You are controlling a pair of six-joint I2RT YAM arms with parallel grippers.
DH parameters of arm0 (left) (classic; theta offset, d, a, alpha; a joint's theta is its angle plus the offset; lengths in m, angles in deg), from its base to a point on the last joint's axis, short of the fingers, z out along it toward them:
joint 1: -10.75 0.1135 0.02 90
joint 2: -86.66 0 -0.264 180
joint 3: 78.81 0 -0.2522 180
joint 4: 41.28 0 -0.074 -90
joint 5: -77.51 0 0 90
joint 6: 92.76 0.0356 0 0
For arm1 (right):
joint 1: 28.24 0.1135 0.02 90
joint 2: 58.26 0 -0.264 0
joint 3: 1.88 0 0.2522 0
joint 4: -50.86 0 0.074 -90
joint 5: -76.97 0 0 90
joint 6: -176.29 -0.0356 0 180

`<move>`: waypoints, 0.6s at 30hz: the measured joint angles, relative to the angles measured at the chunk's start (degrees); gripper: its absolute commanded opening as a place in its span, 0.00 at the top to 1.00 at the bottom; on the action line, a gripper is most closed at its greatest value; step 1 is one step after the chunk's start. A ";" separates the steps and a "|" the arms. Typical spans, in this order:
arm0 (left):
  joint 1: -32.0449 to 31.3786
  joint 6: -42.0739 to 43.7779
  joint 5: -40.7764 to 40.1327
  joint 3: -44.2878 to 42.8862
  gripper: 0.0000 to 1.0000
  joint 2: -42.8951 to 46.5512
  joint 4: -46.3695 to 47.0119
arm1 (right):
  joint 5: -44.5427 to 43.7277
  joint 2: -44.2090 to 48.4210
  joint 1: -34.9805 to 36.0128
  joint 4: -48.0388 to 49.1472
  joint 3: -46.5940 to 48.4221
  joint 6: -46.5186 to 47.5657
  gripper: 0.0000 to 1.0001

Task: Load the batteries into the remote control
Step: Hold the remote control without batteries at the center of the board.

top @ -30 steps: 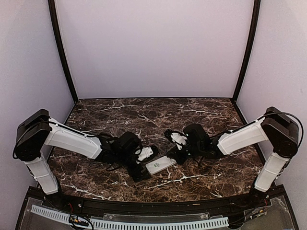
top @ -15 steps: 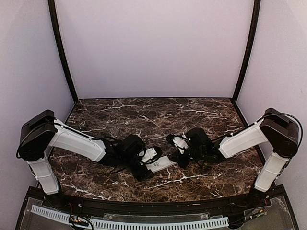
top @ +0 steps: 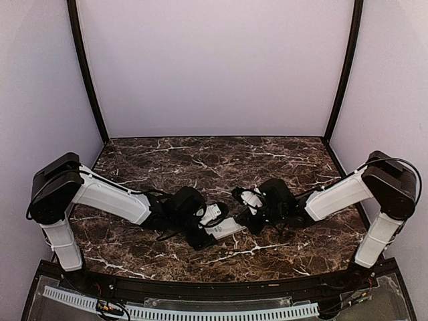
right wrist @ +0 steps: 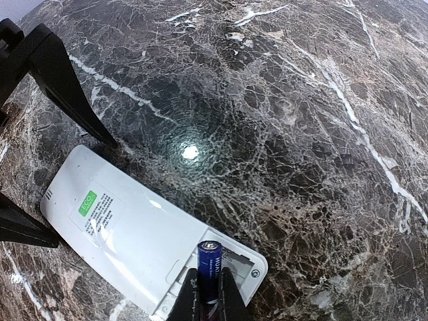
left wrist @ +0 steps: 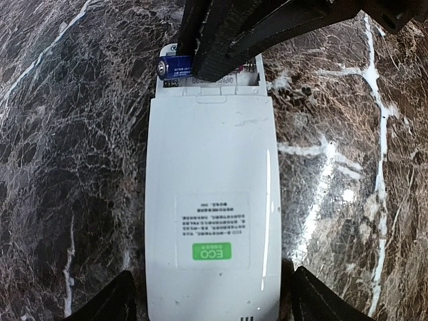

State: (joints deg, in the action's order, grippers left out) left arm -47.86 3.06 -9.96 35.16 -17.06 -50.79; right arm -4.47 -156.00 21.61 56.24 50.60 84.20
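Note:
The remote control (left wrist: 212,200) lies back-up on the marble, with a green ECO label and its battery bay open at the far end. It also shows in the top view (top: 226,229) and the right wrist view (right wrist: 127,227). My left gripper (left wrist: 210,294) is open and straddles the remote's near end, with a narrow gap on each side. My right gripper (right wrist: 208,297) is shut on a blue battery (right wrist: 210,267) and holds it tilted, its tip over the open bay. The battery also shows in the left wrist view (left wrist: 175,67), under the right gripper's fingers (left wrist: 221,33).
The dark marble table (top: 200,160) reaches back to the lilac rear wall. Both arms meet at the centre front, near the table's front edge (top: 200,284). Black frame posts stand at the back corners.
My left gripper has slid right, so its jaws now flank the remote. My right gripper with the battery has come down a little over the open bay. The remote has stayed put.

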 measured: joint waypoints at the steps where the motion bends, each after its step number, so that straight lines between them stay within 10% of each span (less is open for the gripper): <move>1: 0.04 -0.02 0.09 -0.11 0.29 -0.11 0.02 | 0.00 0.00 -0.02 0.00 0.04 0.04 1.00; 8: 0.26 0.37 1.18 -0.22 0.42 -0.46 0.37 | 0.02 0.00 -0.13 0.00 0.07 0.04 1.00; 18: 0.26 0.61 1.55 -1.29 0.92 -0.83 -1.16 | 0.26 0.00 -0.63 0.13 0.04 -0.15 1.00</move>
State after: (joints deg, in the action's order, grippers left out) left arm -47.60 3.68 -8.41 33.87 -17.89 -51.95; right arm -4.21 -156.00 20.97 56.37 50.65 84.05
